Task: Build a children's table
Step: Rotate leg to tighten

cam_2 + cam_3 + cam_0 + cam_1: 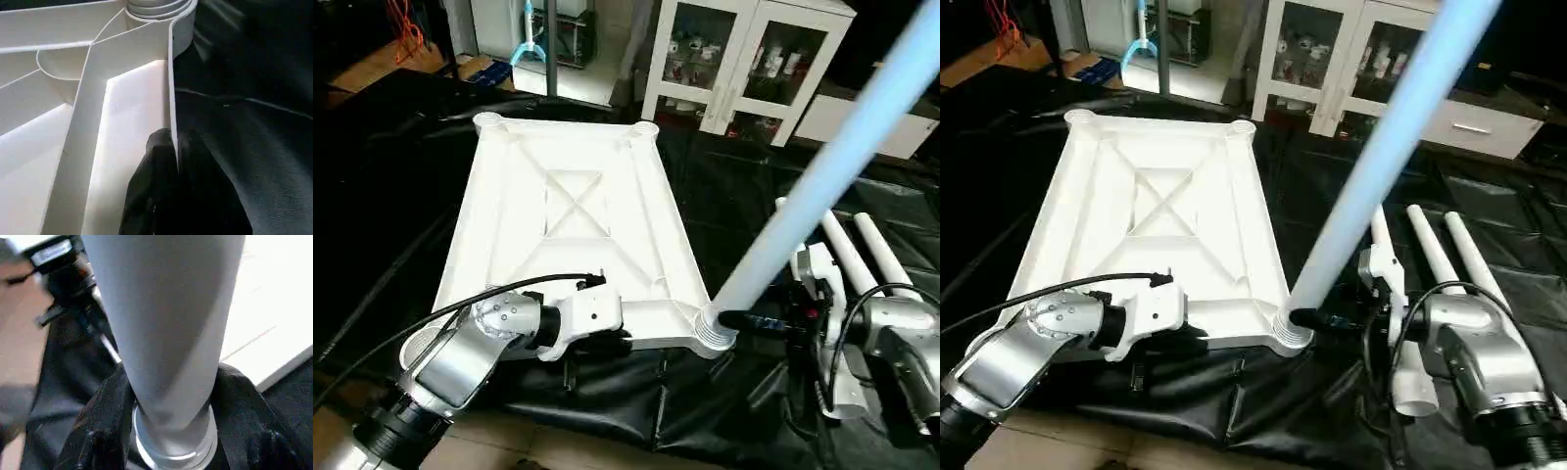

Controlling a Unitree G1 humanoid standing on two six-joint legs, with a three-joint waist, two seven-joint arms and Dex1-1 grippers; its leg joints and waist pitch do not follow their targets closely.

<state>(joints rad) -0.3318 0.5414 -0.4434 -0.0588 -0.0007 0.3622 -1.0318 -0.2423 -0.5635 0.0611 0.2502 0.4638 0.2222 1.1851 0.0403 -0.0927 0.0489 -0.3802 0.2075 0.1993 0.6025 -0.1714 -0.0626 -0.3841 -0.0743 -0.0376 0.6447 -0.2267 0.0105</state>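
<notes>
Children's table: first leg going into the near right corner socket, panel upside down.
You have the white panel (573,211) lying ribs-up on the black-covered tabletop (734,186), and your left hand (175,152) is pressed together on the panel's near rim, one finger on each side of the wall, steadying it. Your right hand (749,321) sits low at the foot of the upright leg (822,176), its fingers against both sides of the tube just above the corner socket (710,333), so it looks to be pinching the leg. The leg stands in the socket but leans away to the right. Judging by that, the next move calls for straightening the leg and seating or twisting it home while the left hand holds the panel flat. Three spare legs (1435,250) lie just beyond your right hand.
</notes>
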